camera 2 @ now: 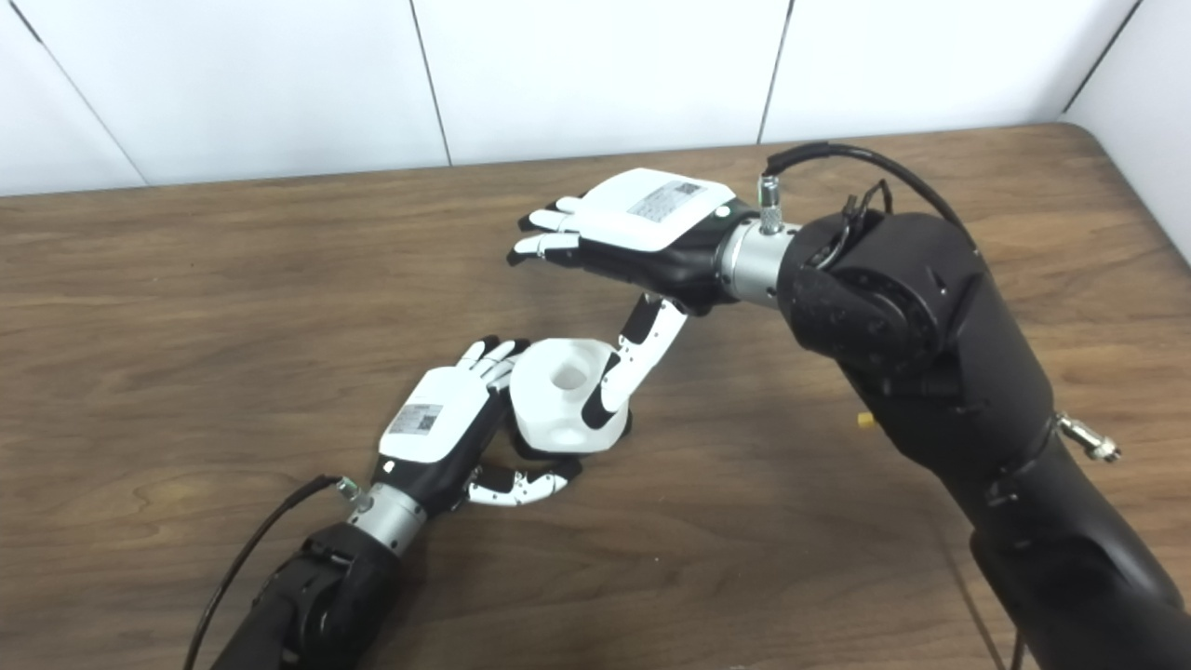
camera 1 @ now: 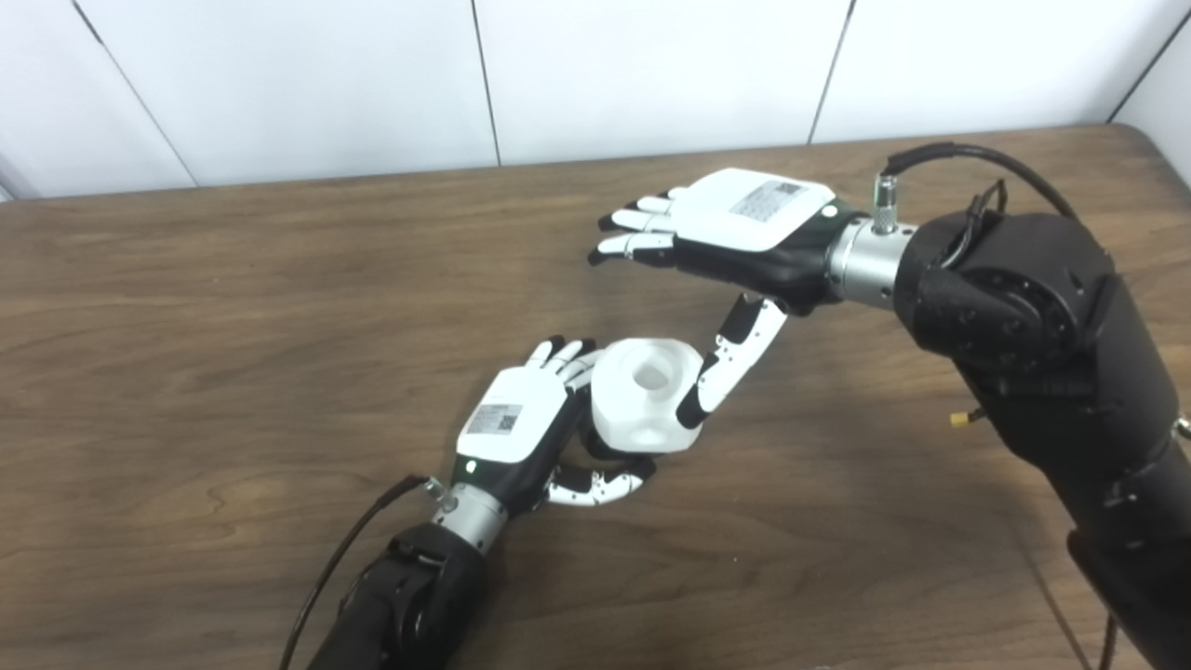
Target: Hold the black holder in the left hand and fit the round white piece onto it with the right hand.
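The round white piece (camera 1: 647,395) sits just right of the bench's middle, its bored opening facing up and tilted slightly toward 12 o'clock; it is squat, with no clear long axis. It is matte white, chunky, with faceted lower sides and a round recess in its top face. A dark part shows beneath it at 6 o'clock, too hidden to identify as the black holder.

The left hand (camera 1: 516,433) lies at the piece's 9 o'clock, fingers (camera 1: 558,354) mostly straight along that side and thumb curved under it, gripping it.

The right hand (camera 1: 744,233) hovers at the piece's 1 o'clock, palm down, fingers spread and holding nothing; its thumb points down and touches the piece's 3 o'clock side.

The wooden bench (camera 1: 233,372) carries both.
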Robot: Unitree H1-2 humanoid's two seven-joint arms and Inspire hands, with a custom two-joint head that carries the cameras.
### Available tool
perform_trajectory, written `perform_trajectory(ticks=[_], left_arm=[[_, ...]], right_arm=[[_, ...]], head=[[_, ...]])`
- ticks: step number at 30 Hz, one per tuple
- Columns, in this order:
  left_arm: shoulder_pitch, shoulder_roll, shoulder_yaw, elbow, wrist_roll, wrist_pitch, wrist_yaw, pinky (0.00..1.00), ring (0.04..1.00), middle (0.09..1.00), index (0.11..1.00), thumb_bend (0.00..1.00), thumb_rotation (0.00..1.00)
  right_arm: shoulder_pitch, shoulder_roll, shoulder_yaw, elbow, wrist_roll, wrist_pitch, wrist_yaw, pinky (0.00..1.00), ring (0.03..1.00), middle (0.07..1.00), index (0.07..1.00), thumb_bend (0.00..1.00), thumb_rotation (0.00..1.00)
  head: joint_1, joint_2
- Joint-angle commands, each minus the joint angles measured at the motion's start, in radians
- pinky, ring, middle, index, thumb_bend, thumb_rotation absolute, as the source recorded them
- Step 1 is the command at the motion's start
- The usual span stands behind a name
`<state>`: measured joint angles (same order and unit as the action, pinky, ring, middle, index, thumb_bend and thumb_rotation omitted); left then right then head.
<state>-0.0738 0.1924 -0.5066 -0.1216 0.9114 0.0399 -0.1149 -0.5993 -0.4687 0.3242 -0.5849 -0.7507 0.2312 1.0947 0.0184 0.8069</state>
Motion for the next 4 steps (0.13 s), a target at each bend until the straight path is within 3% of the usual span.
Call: perform_trajectory(ticks=[1, 4], left_arm=[[0.01, 0.022, -0.022, 0.021, 0.032, 0.056, -0.105, 1.0, 0.963, 0.923, 0.839, 0.99, 0.4], [0.009, 0.022, -0.024, 0.015, 0.042, 0.072, -0.129, 1.0, 0.977, 0.936, 0.866, 1.0, 0.41]], right_arm=[[-0.027, -0.013, -0.017, -0.005, -0.002, 0.002, -0.03, 1.0, 1.0, 1.0, 0.929, 1.0, 0.62], [-0.026, -0.015, -0.015, 0.003, -0.003, -0.007, -0.036, 1.0, 1.0, 1.0, 0.932, 1.0, 0.62]], head=[[0.002, 0.0], [0.002, 0.0]])
